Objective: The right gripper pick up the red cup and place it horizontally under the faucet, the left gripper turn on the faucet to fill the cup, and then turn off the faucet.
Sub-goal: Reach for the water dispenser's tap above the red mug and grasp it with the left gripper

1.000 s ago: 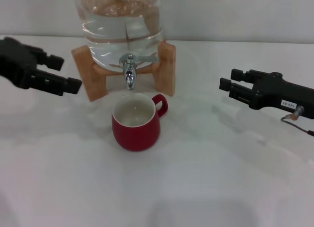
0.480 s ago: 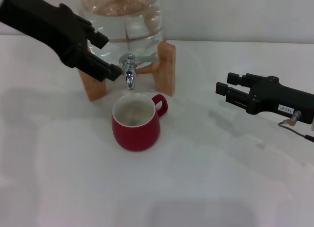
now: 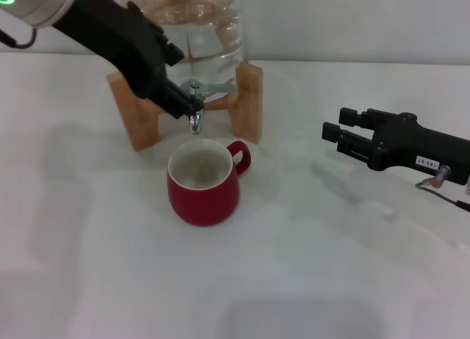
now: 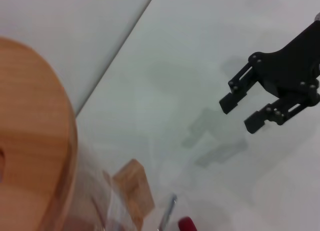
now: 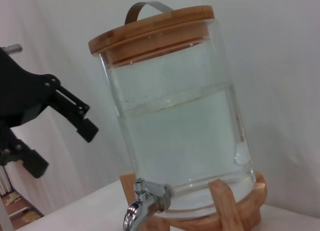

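A white table [image 3: 308, 280] fills the head view. Near its centre stands the red cup [image 3: 203, 183], upright, its white inside showing and its loop handle pointing toward two o'clock. Nothing grips it.

Just beyond the cup, at its twelve o'clock, is the faucet [image 3: 195, 111], a small chrome tap whose downturned spout hangs above the cup's far rim. The tap is fitted to a large glass water jar [image 3: 213, 38] that rests on a wooden stand [image 3: 248, 100]. In the right wrist view the jar is mostly full of clear water and closed by a wooden lid [image 5: 152, 31] with a metal handle.

The left gripper [image 3: 180, 89] reaches in from ten o'clock on an arm with a green light ring. Its black fingers are parted, and the lower fingertip lies right at the tap, seemingly touching its near side. The right wrist view shows the same claw with its two fingers spread apart.

The right gripper [image 3: 339, 133] hovers above the table at three o'clock, well apart from the cup. Its fingers point toward the cup with a narrow gap between them, holding nothing. A small white label sits on its body.
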Tool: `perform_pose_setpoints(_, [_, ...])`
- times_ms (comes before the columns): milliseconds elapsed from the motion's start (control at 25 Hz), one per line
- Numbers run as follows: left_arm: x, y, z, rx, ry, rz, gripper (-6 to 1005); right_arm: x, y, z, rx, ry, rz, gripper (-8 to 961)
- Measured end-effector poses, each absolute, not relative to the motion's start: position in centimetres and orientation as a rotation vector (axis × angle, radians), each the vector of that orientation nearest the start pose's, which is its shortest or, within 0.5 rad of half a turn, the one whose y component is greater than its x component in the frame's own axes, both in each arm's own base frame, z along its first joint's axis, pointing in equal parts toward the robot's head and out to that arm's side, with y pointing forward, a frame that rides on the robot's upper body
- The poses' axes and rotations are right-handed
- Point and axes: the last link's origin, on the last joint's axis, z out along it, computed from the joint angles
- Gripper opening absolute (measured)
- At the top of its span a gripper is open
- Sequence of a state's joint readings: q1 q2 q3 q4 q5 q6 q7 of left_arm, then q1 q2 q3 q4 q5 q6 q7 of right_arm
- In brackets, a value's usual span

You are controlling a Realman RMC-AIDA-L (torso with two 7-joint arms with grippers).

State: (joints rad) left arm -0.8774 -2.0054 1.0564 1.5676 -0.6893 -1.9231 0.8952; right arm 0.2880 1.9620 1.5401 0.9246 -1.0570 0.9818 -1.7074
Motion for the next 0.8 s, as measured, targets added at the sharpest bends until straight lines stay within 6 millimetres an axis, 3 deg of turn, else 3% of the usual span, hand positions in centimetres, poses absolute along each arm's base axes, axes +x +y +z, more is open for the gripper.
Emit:
perform_pose_setpoints(400, [-6.5,37.3,6.2,-2.798,-0.154,0.32,842,22.0,34.2,-0.9,-2.454,0.611,0.878,456])
perform_pose_setpoints(800, [-7.2,38.2,5.0,-2.794,-0.17,0.344,841,21.8,33.8,-1.1,-2.485,0.437,0.848,456])
